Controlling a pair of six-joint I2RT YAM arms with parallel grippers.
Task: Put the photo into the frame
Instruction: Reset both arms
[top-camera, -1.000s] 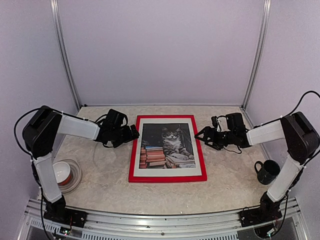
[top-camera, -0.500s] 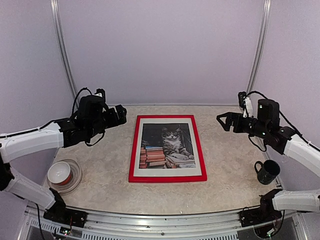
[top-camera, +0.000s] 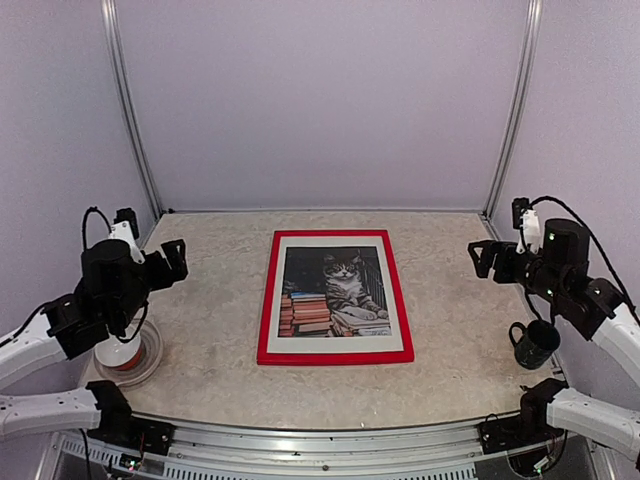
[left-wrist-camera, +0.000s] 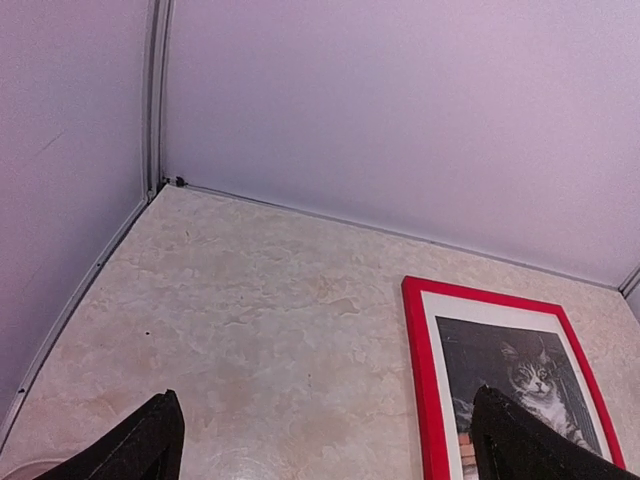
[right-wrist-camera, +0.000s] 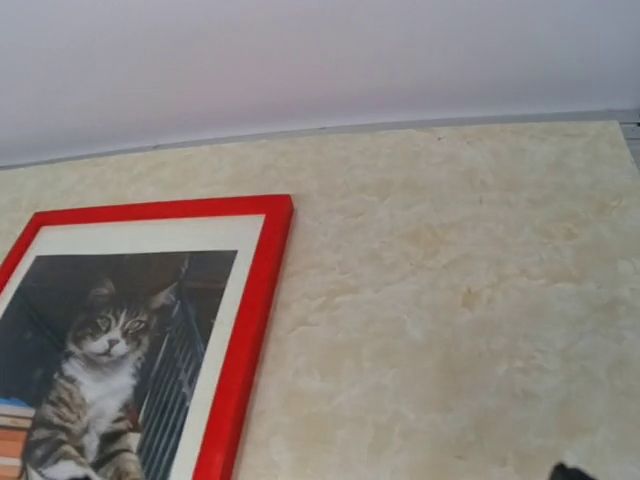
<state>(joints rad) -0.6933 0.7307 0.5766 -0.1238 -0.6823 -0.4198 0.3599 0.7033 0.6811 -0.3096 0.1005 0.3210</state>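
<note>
Top external view showed one table (top-camera: 470, 330) with one red frame (top-camera: 335, 357) lying flat at picture centre. One cat photo (top-camera: 340, 290) sat inside its border, so the task looked done. Two grippers hung near the picture's side edges, well apart from the frame. The left gripper (top-camera: 172, 262) and right gripper (top-camera: 480, 258) were both spread wide and empty, probably because nothing needed holding. One bowl (top-camera: 122, 345) sat lower left, one mug (top-camera: 535, 343) lower right.

One frame (top-camera: 334, 356), one photo (top-camera: 335, 290), one mug (top-camera: 533, 343), one bowl (top-camera: 122, 346), two grippers (top-camera: 172, 262) (top-camera: 483, 260).
</note>
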